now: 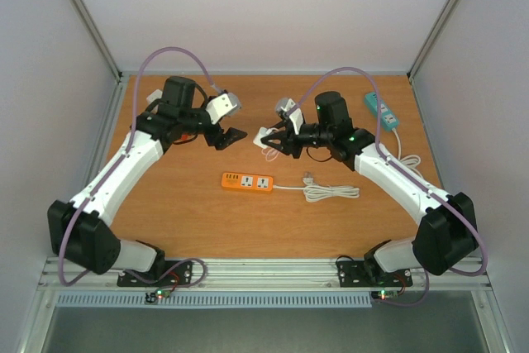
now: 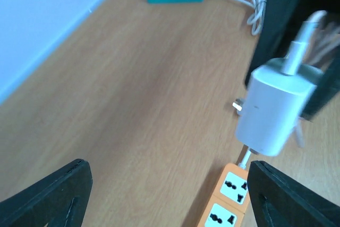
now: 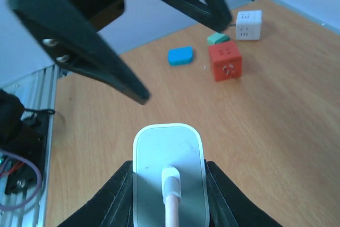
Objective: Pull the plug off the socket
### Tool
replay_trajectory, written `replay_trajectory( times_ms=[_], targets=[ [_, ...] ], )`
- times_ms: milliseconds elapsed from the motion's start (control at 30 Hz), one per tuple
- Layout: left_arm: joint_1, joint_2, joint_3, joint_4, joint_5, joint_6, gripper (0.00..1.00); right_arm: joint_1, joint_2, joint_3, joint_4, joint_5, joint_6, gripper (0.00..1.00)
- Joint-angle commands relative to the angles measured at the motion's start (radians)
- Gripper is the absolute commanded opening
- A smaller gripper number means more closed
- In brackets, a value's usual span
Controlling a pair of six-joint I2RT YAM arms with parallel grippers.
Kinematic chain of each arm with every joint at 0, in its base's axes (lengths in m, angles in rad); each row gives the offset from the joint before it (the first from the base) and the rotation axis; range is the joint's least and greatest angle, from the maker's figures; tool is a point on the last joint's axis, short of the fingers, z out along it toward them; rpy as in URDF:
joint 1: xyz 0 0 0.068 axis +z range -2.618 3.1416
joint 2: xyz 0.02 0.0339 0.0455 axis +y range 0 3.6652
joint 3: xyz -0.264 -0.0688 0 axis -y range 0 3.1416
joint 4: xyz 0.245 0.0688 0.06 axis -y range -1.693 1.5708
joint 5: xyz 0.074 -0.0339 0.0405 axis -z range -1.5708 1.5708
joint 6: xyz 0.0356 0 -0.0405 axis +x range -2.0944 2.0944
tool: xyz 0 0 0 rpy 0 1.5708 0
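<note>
Nearest, both arm bases point(image 1: 157, 274) bolt to the tabletop point(image 1: 165, 212) edge. Left end effector point(image 1: 234, 135) hangs empty, fingers apart, facing the plug point(image 2: 273, 110). Right end effector point(image 1: 279, 142) is clamped on that one white plug, held clear above the orange strip point(image 1: 247, 182). Pulling looks done; next likely calls for carrying it aside. Two strips, the other a teal strip point(image 1: 381, 111); one red cube point(image 3: 225, 61), one white cube point(image 3: 248, 24), three cords point(image 1: 331, 193).

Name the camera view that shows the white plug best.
Left wrist: the white plug shows side-on with a prong visible, clear of the orange power strip. Right wrist shows only its back face and cable, clamped in the right gripper. Top external shows it as a small white shape.
</note>
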Motion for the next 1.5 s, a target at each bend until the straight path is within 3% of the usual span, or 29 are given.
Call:
replay_trajectory(
  times_ms=[0,367,600,1000,1233,1467],
  targets=[
    [-0.003,-0.095,-0.039,0.101,-0.03,-0.035,0.82,-0.018,-0.021,0.046,0.098,-0.025,0.214,0.04],
    [-0.093,-0.148,-0.082,0.25,-0.155,-0.098,0.8,-0.021,0.004,0.069,0.272,0.062,0.591,0.06],
    [-0.148,-0.128,-0.08,0.266,-0.153,-0.12,0.8,-0.021,0.016,0.047,0.323,0.092,0.726,0.06],
    [-0.183,-0.054,-0.056,0.322,-0.258,-0.155,0.76,-0.021,0.056,0.007,0.408,0.044,0.845,0.07],
    [-0.184,-0.024,-0.044,0.328,-0.269,-0.156,0.61,-0.021,0.073,-0.001,0.433,0.02,0.885,0.08],
    [-0.185,-0.003,-0.022,0.324,-0.259,-0.174,0.55,-0.02,0.083,-0.024,0.458,0.01,0.907,0.1]
  ],
)
